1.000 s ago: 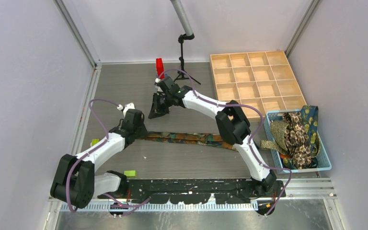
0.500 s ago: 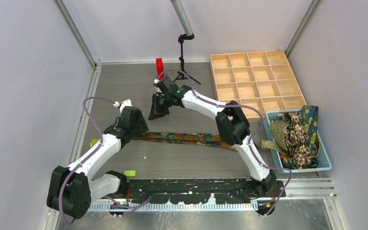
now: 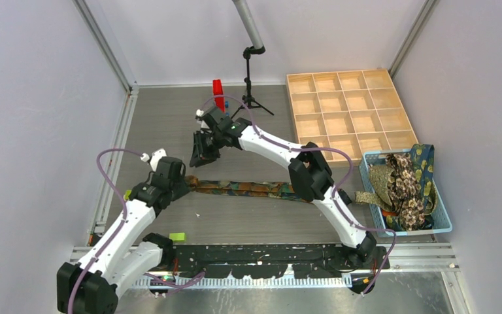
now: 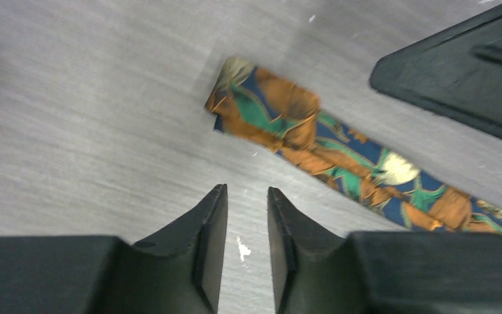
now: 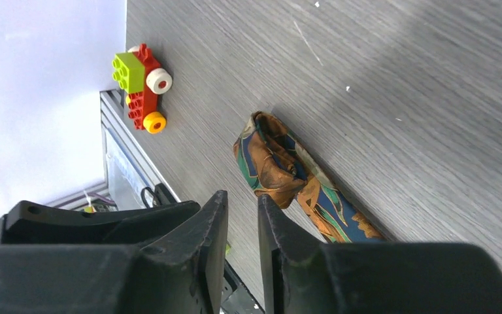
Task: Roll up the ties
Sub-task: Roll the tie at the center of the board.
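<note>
Orange, teal and navy fabric marks the one tie [image 3: 248, 188] stretched across the grey counter [image 3: 163, 124], running from the left arm's wrist towards the right arm's elbow. More ties [image 3: 405, 183] lie heaped in the single light blue basket [image 3: 439, 208] at the right edge, too tangled to count. Beyond the basket sits one wooden compartment tray [image 3: 345, 103]. One toy of building bricks [image 5: 142, 85] stands at the counter's left edge, and one loose green brick [image 3: 177, 236] lies by the arms' bases.

There are two pincers. The left pincer [image 4: 245, 190] is released, its fingers a narrow gap apart with bare counter between them. The stretched tie's folded-over end [image 4: 268, 114] lies just ahead of the tips and slightly right, not touching them. The right pincer [image 5: 238, 196] is also released and empty, its gap narrow. From its wrist view, the same folded end lies on the counter just beyond the fingertips and to their right.
</note>
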Tool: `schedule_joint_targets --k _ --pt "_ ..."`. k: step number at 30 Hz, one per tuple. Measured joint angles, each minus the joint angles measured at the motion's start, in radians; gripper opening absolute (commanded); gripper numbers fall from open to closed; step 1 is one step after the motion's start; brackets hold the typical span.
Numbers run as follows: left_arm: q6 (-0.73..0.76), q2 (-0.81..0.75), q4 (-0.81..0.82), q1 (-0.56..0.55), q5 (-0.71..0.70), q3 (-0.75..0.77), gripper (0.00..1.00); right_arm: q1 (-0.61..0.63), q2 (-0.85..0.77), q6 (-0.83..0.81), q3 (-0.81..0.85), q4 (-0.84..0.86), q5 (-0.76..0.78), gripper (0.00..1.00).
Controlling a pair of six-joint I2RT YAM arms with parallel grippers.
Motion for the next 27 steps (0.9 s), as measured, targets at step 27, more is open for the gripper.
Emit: schedule_joint_targets --k 27 --pt "-0.155 0.274 0.129 0.018 -0.033 -0.097 0.17 0.049 0.055 -0.093 -0.003 -0.068 0.01 0.24"
